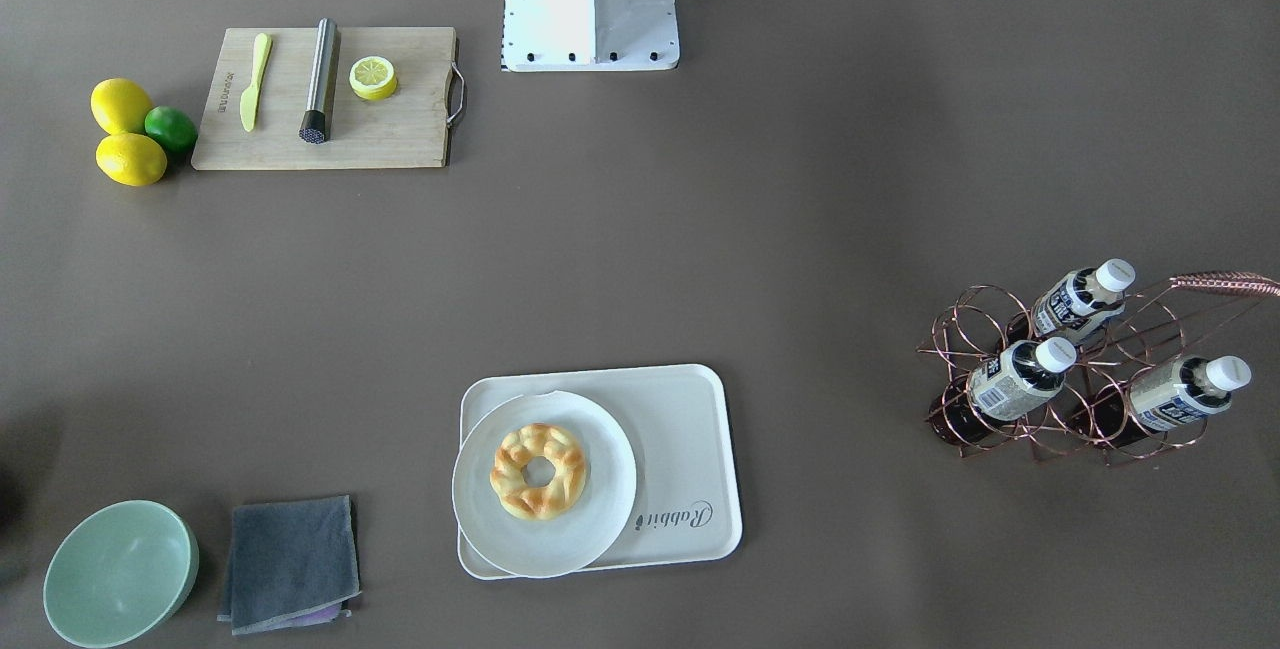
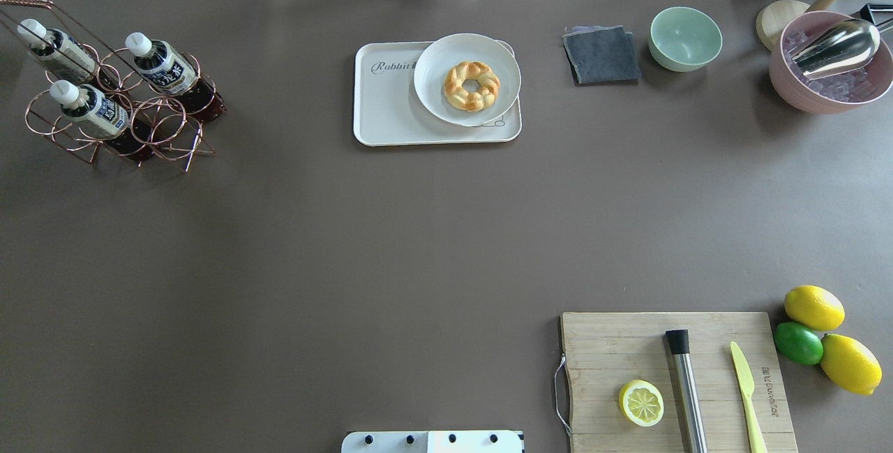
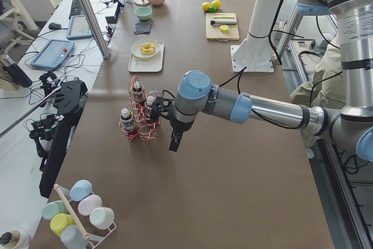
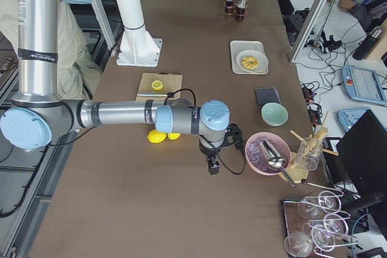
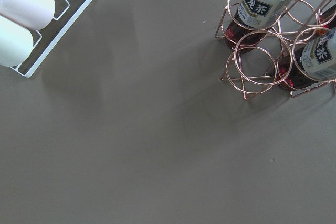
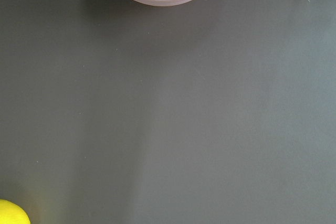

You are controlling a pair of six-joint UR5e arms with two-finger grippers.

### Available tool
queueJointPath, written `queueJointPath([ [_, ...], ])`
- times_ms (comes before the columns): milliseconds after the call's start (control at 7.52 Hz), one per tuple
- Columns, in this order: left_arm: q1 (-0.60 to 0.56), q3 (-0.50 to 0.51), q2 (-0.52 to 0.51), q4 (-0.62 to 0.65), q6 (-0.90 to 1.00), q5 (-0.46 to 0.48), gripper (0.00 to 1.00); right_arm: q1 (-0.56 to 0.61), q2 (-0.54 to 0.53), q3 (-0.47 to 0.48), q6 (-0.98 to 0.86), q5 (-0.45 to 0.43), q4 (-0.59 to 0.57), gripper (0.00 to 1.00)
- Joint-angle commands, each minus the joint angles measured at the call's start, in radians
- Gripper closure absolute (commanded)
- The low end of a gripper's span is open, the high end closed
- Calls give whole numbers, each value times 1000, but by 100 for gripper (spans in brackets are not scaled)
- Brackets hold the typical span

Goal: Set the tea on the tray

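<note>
Black against the brown paper, the left claw (image 3: 175,142) hangs over bare desk (image 3: 221,190) just beside the copper wire rack (image 3: 141,137). We cannot tell whether its fingers are spread or pressed together. The right claw (image 4: 213,165) hangs over the desk at the opposite end, between the pink bowl of ice (image 2: 830,107) and the lemons (image 2: 814,307), and we cannot tell its state either. All three tea bottles (image 2: 93,108) rest tilted in the rack's rings with their white caps uppermost, at the far left in the overhead view. The tray (image 2: 391,111) lies well apart from them, at the far middle of the desk. Its right part is covered by a round white plate (image 2: 432,72) bearing a ring-shaped pastry (image 2: 472,85), while the left part with the grey script is bare. To the right of the tray we see a folded grey cloth (image 2: 601,55), then a pale green bowl (image 2: 685,38). At the near right lies a wooden cutting board (image 2: 607,348) carrying a lemon half (image 2: 641,403), a steel rod (image 2: 686,397) and a yellow knife (image 2: 746,390). A lime (image 2: 798,343) sits between the two lemons just beside it.
</note>
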Motion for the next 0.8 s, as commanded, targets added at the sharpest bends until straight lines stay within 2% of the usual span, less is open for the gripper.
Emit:
queueJointPath([
  [0, 39, 0, -10, -29, -81, 5, 3, 0, 2, 8, 0, 2, 0, 0],
  [665, 38, -5, -25, -29, -104, 5, 3, 0, 14, 8, -4, 2, 2, 0],
])
